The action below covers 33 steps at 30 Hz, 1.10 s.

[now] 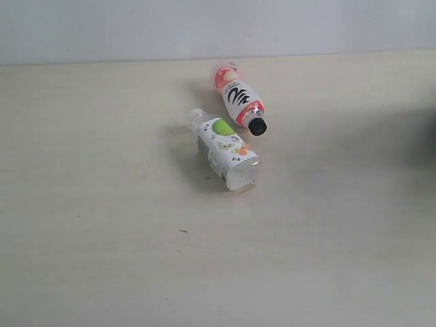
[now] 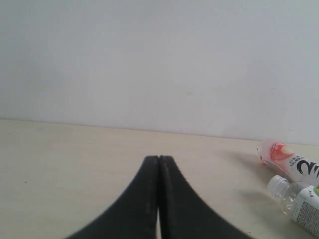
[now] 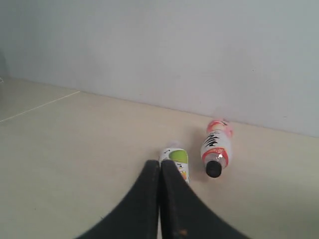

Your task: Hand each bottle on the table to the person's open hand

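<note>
Two bottles lie on their sides on the pale table point(image 1: 95, 204). The pink-red bottle point(image 1: 238, 97) with a black cap rests near the back wall. Just in front of it lies the lime-label bottle point(image 1: 225, 148), close to but apart from the other. Neither gripper shows in the exterior view. In the left wrist view the left gripper point(image 2: 158, 158) is shut and empty, with the pink-red bottle point(image 2: 291, 162) and the lime-label bottle point(image 2: 299, 201) off to one side. My right gripper point(image 3: 160, 162) is shut and empty, its tips overlapping the lime-label bottle point(image 3: 178, 159); the pink-red bottle point(image 3: 216, 145) lies beside that. The person's hand is out of view.
A plain pale wall point(image 1: 204, 27) runs along the back edge of the table. A dark shadow point(image 1: 426, 136) falls on the table at the right edge of the exterior view. A few tiny dark specks point(image 1: 182, 231) mark the surface.
</note>
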{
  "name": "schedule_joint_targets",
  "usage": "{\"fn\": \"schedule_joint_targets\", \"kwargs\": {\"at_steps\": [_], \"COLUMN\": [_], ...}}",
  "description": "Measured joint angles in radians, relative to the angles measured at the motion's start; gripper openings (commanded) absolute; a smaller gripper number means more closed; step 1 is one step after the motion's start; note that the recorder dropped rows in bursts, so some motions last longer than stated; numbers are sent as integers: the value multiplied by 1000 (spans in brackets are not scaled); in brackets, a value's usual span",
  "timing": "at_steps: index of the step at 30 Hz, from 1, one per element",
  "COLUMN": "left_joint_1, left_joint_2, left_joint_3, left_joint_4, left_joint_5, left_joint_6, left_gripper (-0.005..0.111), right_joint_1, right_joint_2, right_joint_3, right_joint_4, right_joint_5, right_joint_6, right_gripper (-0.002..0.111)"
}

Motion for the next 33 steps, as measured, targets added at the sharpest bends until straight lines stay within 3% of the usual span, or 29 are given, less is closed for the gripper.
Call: {"fn": "schedule_joint_targets", "kwargs": {"at_steps": [6, 11, 15, 17, 21, 27, 33], "left_joint_1": [0, 0, 0, 0, 0, 0, 0], "left_joint_2": [0, 0, 0, 0, 0, 0, 0], "left_joint_3": [0, 0, 0, 0, 0, 0, 0], "left_joint_4": [0, 0, 0, 0, 0, 0, 0], "left_joint_5": [0, 0, 0, 0, 0, 0, 0], "left_joint_6": [0, 0, 0, 0, 0, 0, 0], "left_gripper": [0, 0, 0, 0, 0, 0, 0], "right_joint_1": [0, 39, 61, 67, 76, 76, 76], "right_joint_2": [0, 0, 0, 0, 0, 0, -2], "right_joint_3": [0, 0, 0, 0, 2, 6, -19], "right_joint_4": [-233, -62, -232, -270, -171, -365, -409], "right_joint_5": [-61, -30, -104, -108, -68, -132, -83], "right_joint_6": [-186, -81, -197, -170, -35, -52, -2], "right_gripper": [0, 0, 3, 3, 3, 3, 3]}}
